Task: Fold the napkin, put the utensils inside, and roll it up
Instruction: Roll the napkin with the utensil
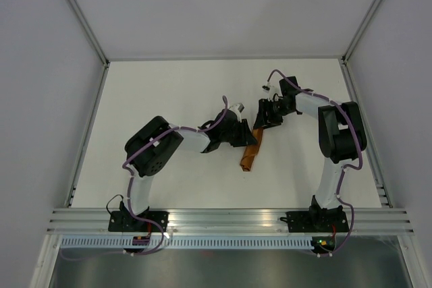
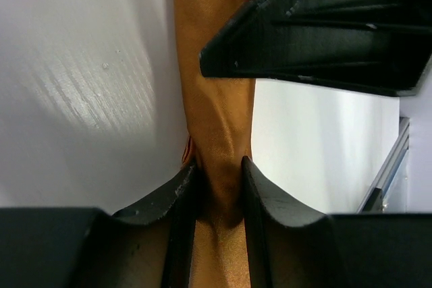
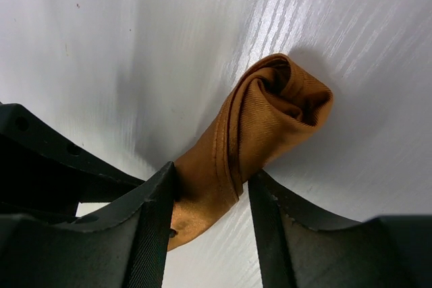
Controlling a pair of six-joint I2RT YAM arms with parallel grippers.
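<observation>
Left gripper (image 2: 217, 166) clamps the rolled napkin (image 2: 212, 99) at centre frame, pressing both its long edges. Just above in the top view, right gripper (image 3: 210, 179) straddles the same roll, jaws slack, with a gap at one side. Bare white table (image 1: 169, 92) lies open all round.

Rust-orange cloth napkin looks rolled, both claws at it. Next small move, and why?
Probably open the left claw and close the right one on the roll: the rust-orange rolled cloth napkin already lies as a tight tube, that claw's jaws look slack around it, and the left claw pinches it.
</observation>
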